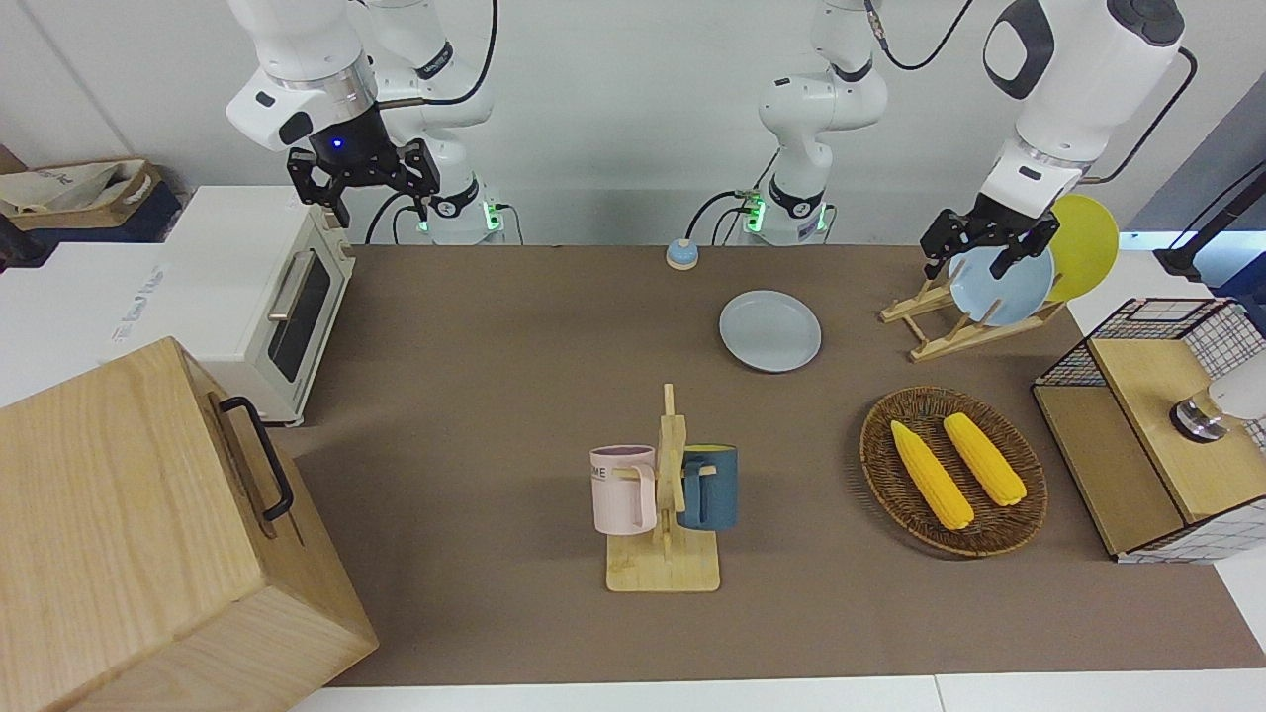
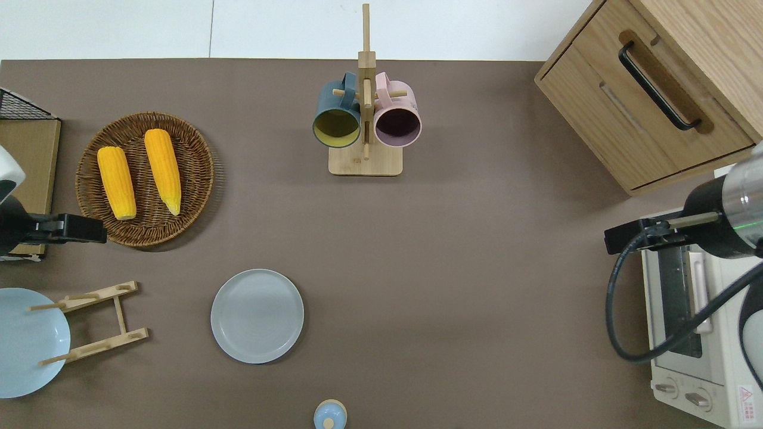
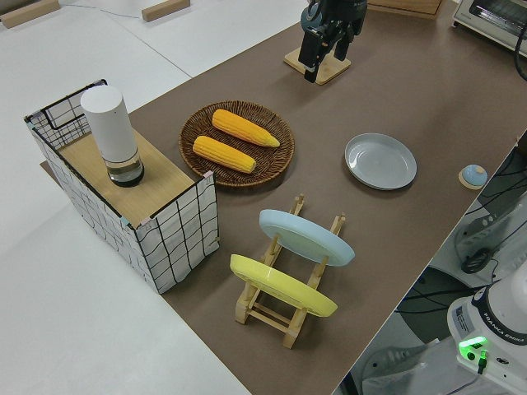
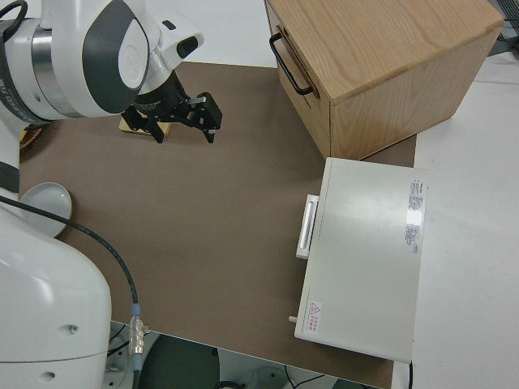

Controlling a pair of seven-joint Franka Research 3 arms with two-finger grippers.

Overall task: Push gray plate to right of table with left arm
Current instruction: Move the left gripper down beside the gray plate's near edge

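The brown table (image 1: pixel 514 396) carries a wooden cabinet (image 1: pixel 148 534) and a white toaster oven (image 1: pixel 262 297) at the right arm's end. A wicker basket (image 1: pixel 880 475) with two corn cobs sits toward the left arm's end. The gray plate (image 1: pixel 770 330) lies flat, nearer the robots than the mug rack (image 1: pixel 668 494). The left gripper (image 1: pixel 989 247) hangs open near the plate rack (image 1: pixel 949 331), touching nothing. The right arm is parked, its gripper (image 1: pixel 366 178) spread.

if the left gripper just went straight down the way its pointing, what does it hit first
Probably the bare brown table top, between the round wicker basket and the wooden plate rack. The open left gripper points down from high up, so the spot is uncertain; the basket's rim is possible.
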